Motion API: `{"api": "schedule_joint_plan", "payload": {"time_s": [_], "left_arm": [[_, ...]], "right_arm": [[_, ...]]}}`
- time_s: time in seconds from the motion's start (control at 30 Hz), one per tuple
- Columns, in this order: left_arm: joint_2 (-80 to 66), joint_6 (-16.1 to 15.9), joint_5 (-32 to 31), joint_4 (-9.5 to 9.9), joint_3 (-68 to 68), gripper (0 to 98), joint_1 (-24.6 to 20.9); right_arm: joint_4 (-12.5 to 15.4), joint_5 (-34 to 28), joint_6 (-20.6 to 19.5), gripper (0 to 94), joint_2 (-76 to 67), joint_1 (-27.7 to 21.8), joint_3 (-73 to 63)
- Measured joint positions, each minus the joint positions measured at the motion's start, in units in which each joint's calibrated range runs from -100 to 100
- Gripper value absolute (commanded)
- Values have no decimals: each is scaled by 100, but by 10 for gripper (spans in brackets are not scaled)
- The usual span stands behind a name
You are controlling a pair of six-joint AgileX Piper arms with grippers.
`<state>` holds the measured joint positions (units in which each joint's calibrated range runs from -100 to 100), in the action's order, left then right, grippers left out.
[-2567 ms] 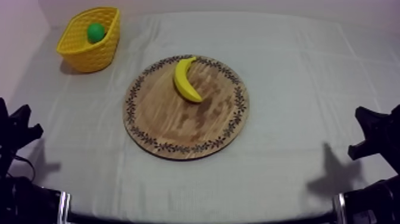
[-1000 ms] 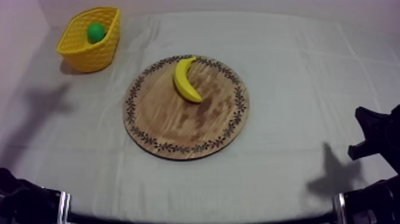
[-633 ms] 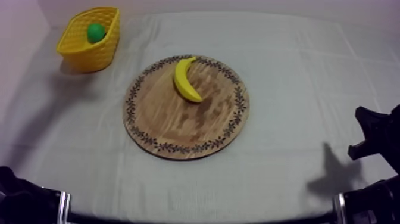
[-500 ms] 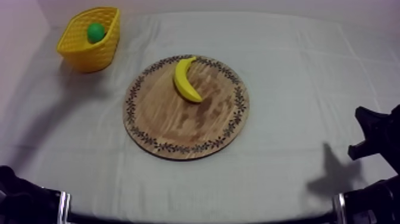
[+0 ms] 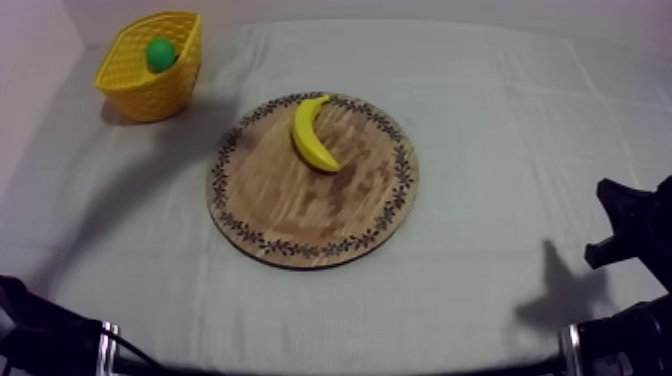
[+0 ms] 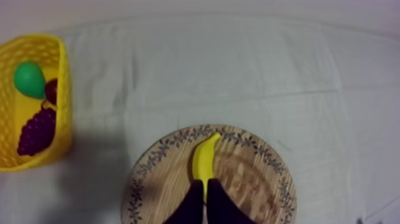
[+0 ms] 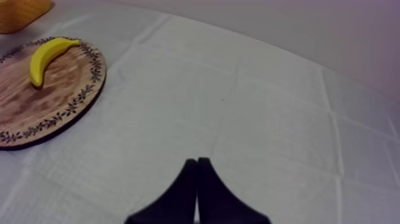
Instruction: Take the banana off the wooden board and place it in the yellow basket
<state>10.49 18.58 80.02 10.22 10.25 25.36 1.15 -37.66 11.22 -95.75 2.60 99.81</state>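
Well ahead of the left hand (image 6: 204, 205) and off to its left stands a yellow openwork basket (image 6: 62, 119). It holds a green toy pear (image 6: 30, 79), a small red fruit (image 6: 52, 90) and a purple bunch of grapes (image 6: 36, 131). The left hand is clenched on nothing, its two black fingers lying together as a narrow wedge. Just beyond its tips a yellow curved toy banana (image 6: 204, 161) lies flat on a round wooden board with a patterned rim (image 6: 256, 179), which rests on the grey-white cloth-covered worktop (image 6: 238, 71). The right hand (image 7: 197, 190) is likewise clenched and empty over bare cloth — board and banana lie well ahead, to its left.
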Motion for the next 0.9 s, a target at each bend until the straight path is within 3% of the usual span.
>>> {"api": "schedule_joint_plan", "payload": {"time_s": [0.23, 0.43, 0.57, 0.9], "left_arm": [[450, 74, -49, -53, -47, 38, 92], [628, 34, -26, -89, 3, 455, 100], [709, 98, 59, -121, 114, 630, 40], [830, 113, 518, -328, 114, 726, 44]], "right_arm": [[0, 0, 0, 3, 0, 0, 0], [0, 0, 0, 3, 0, 0, 0], [0, 0, 0, 3, 0, 0, 0], [0, 0, 0, 3, 0, 0, 0]]}}
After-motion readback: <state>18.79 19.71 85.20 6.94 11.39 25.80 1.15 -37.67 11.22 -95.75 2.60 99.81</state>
